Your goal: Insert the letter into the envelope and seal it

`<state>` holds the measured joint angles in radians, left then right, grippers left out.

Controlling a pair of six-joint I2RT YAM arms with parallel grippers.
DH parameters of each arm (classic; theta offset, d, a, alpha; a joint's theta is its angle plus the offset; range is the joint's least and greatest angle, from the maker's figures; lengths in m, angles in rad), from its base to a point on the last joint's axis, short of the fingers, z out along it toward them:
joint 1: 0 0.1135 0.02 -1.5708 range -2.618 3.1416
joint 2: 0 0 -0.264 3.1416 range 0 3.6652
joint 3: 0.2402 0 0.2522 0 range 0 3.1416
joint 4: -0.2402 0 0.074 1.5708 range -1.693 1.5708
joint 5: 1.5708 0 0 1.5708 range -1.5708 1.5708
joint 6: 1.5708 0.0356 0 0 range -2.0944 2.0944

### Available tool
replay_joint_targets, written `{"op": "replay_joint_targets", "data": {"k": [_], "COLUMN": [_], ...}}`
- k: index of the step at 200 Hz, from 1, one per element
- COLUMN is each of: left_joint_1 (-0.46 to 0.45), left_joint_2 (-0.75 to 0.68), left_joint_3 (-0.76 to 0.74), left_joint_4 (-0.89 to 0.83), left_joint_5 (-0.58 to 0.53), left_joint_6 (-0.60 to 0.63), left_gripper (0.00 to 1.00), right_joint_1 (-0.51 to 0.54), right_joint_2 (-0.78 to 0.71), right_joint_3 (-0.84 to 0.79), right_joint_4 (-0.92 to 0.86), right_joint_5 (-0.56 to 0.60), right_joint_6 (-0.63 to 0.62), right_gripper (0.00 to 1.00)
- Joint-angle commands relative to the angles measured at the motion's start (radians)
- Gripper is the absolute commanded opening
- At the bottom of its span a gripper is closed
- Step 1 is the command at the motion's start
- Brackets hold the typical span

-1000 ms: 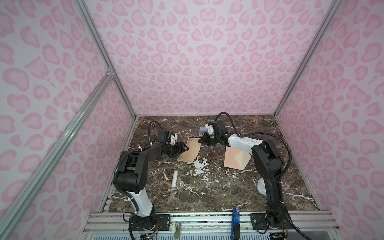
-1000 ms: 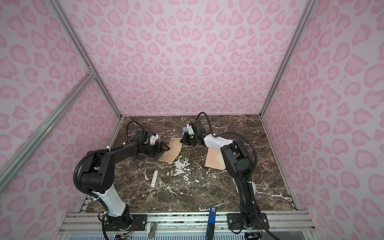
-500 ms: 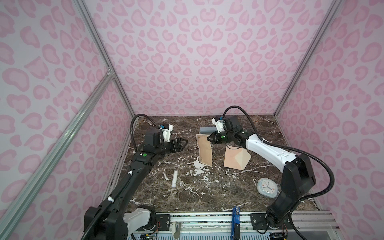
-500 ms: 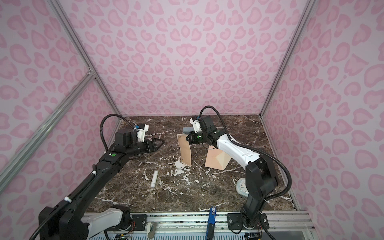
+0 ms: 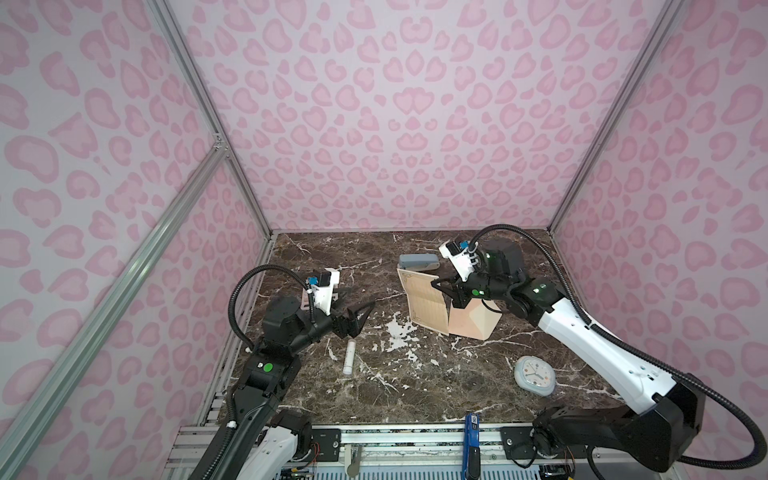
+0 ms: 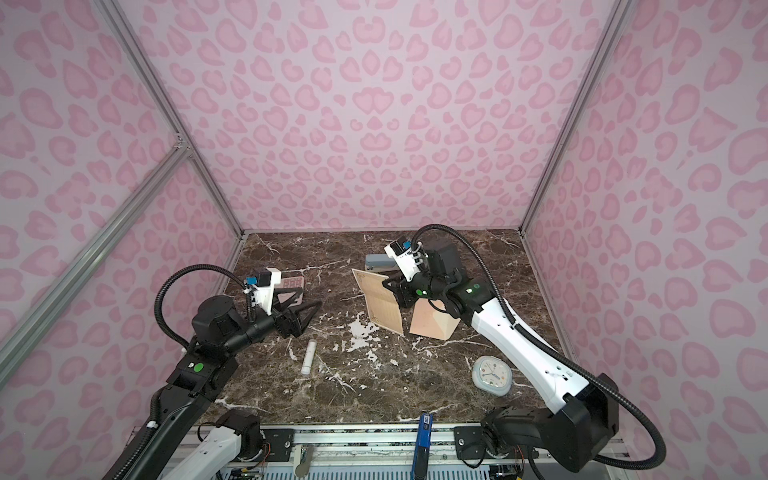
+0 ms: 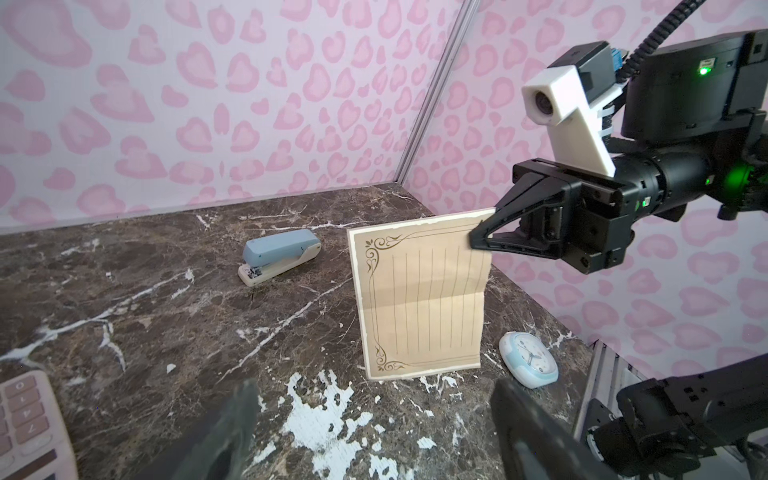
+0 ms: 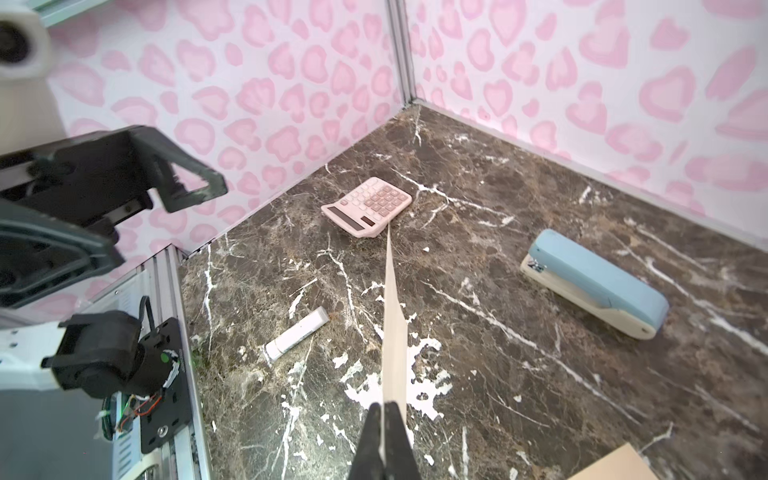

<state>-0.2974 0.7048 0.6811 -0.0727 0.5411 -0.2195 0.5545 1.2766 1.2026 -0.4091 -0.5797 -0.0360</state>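
We record a marble table over which the right gripper holds the letter, fingers pinched on its upper corner. The sheet hangs upright near the table's middle. The left gripper hovers apart from the sheet and faces it, fingers spread wide with nothing between them. The envelope lies flat just beside the letter, beneath the right gripper, and a blue stapler sits behind both.
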Motion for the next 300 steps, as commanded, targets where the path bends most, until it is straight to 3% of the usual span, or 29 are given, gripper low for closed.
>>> {"op": "replay_joint_targets", "data": {"k": [1,66,91,152,201,258,300], "left_joint_1": [-0.008,-0.067,-0.073,-0.119,-0.159,-0.183,-0.188], "left_joint_2": [-0.006,0.045,0.072,0.118,0.167,0.193,0.197], "left_joint_3": [-0.001,0.018,0.019,0.023,0.033,0.039,0.046], "left_joint_4": [0.054,0.071,0.078,0.086,0.074,0.058,0.037], "left_joint_5": [0.034,0.077,0.128,0.209,0.227,0.222,0.231], "left_joint_6": [0.065,0.145,0.151,0.142,0.149,0.166,0.175], "left_gripper": [0.98,0.97,1.00,0.93,0.86,0.68,0.60], "right_joint_1": [0.015,0.105,0.124,0.141,0.145,0.145,0.145], "right_joint_2": [-0.046,-0.056,-0.052,-0.043,-0.039,-0.039,-0.035], "right_joint_3": [-0.024,-0.001,0.001,0.001,0.002,-0.002,-0.009], "right_joint_4": [0.039,-0.102,-0.125,-0.149,-0.140,-0.132,-0.124], "right_joint_5": [-0.080,-0.165,-0.179,-0.189,-0.190,-0.177,-0.159], "right_joint_6": [-0.135,-0.309,-0.324,-0.345,-0.346,-0.345,-0.340], "right_gripper": [0.00,0.00,0.00,0.00,0.00,0.00,0.00]}}
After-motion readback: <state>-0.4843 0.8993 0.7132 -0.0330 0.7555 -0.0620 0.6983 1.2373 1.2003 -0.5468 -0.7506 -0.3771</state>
